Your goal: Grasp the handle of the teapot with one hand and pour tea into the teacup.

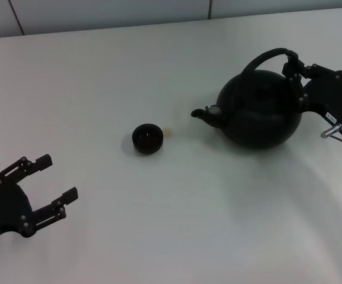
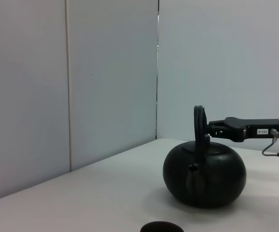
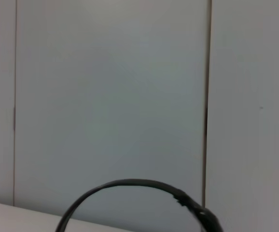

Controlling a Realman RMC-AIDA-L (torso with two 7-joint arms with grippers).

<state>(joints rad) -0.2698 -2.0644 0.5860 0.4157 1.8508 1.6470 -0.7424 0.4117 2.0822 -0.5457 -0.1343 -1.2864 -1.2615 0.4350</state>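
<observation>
Handle: the black hoop (image 1: 270, 57) is arching over the teapot, its thicker right end sitting in the right claw; in the right wrist view it (image 3: 130, 184) is showing as a thin dark arc against the wall.
Teapot: the big round black pot (image 1: 260, 109) is standing upright on the white table, to the right of centre, its short spout (image 1: 203, 114) pointing left toward the teacup; in the left wrist view it (image 2: 204, 176) is facing the camera spout-first.
Teacup: the small black bowl-like cup (image 1: 147, 138) is sitting upright near the middle of the table, well apart from the spout, with a faint tan spot just beside it on the right; only its rim (image 2: 161, 226) is peeking into the left wrist view.
Right claw: it (image 1: 294, 64) is reaching in from the right edge, fingers clamped on the handle's thick side, above the pot's shoulder.
Writing: a small white label (image 2: 262, 131) is sitting on the right claw's body; its characters are too small to read.
Left claw: it (image 1: 55, 182) is hanging low at the near left, fingers spread apart, gripping nothing, well away from the cup.
Table: the plain white top (image 1: 177, 225) is carrying everything.
</observation>
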